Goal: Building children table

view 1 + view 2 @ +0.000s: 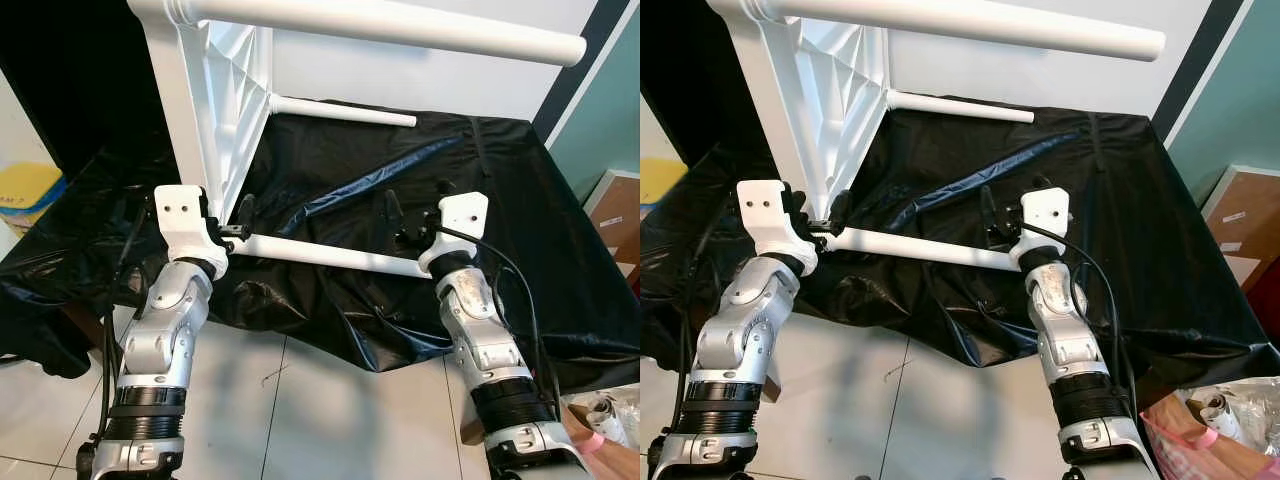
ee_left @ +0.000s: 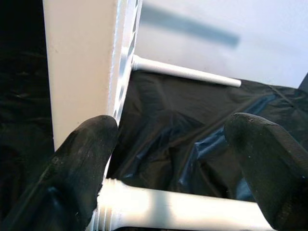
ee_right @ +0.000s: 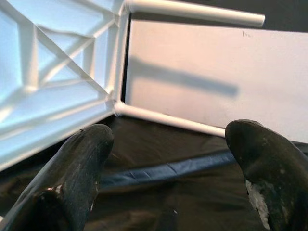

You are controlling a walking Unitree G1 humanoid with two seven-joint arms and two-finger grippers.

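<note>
Tabletop [image 1: 215,95] could drop its near leg [image 1: 330,256] at 6 o'clock, since left gripper [image 1: 226,221] and right gripper [image 1: 412,215], both spread, merely flank it.

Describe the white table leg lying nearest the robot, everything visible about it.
The nearest table leg is a smooth white round rod, plastic by its look, lying across the black sheet. Its ribbed, threaded end meets the corner of the tipped white tabletop, beside the open left gripper. Its other end reaches the open right gripper.
</note>
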